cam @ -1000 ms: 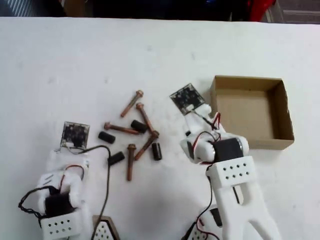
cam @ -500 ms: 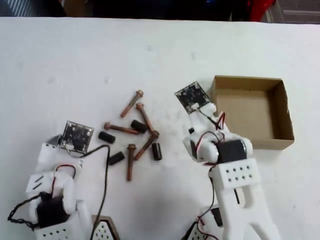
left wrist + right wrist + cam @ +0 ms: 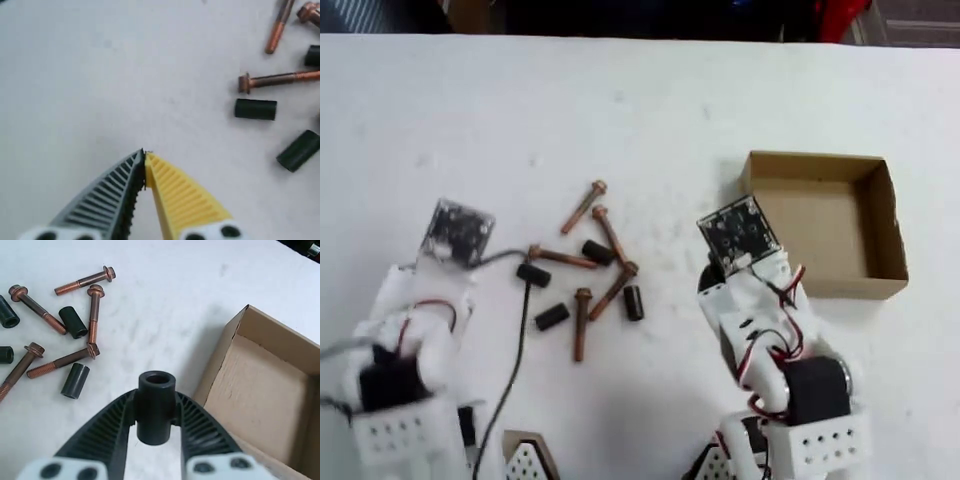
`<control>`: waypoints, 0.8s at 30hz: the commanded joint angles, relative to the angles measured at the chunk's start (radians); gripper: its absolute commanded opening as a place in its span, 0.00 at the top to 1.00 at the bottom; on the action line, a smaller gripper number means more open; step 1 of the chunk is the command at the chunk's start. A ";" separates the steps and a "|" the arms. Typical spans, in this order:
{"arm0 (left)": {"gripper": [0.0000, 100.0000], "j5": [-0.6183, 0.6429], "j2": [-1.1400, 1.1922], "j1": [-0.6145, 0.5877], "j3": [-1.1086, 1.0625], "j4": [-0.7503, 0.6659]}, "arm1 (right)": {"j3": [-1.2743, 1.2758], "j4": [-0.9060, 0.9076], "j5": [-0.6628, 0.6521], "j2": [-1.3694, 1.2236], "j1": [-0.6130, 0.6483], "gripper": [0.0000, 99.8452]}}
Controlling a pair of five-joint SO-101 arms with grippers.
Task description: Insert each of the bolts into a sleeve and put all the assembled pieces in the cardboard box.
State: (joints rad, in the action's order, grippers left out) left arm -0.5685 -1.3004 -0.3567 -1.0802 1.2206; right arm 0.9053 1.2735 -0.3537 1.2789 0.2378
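The right gripper (image 3: pixel 156 399) is pinching a black sleeve (image 3: pixel 156 415) near the cardboard box (image 3: pixel 815 158), with the open bore turned back toward the wrist. The left gripper (image 3: pixel 144 156) is hanging empty, fingers pressed together. The nearest bolt (image 3: pixel 277 79) is lying flat beside it, its head toward that gripper and its shank running toward the right arm. From above, the wrist boards are hiding both sets of fingers.

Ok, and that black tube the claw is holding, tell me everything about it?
The sleeve is a short, matte black tube, plastic-looking, with a round, empty hole in the end facing the wrist camera. The right gripper pinches it from both sides, close to the cardboard box.
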 commanded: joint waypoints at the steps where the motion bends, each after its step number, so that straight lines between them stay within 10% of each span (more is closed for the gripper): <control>1: 0.98 -0.006 0.314 0.124 0.219 0.109 | 0.057 -0.090 0.009 0.030 -0.007 0.98; 24: 0.98 0.199 1.313 0.447 0.905 0.132 | 0.482 -0.325 0.008 0.452 -0.010 0.98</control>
State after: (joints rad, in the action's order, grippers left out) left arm -0.3813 -0.0821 0.0744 -0.3299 1.3495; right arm 1.3794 0.9728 -0.3521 1.6701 0.2317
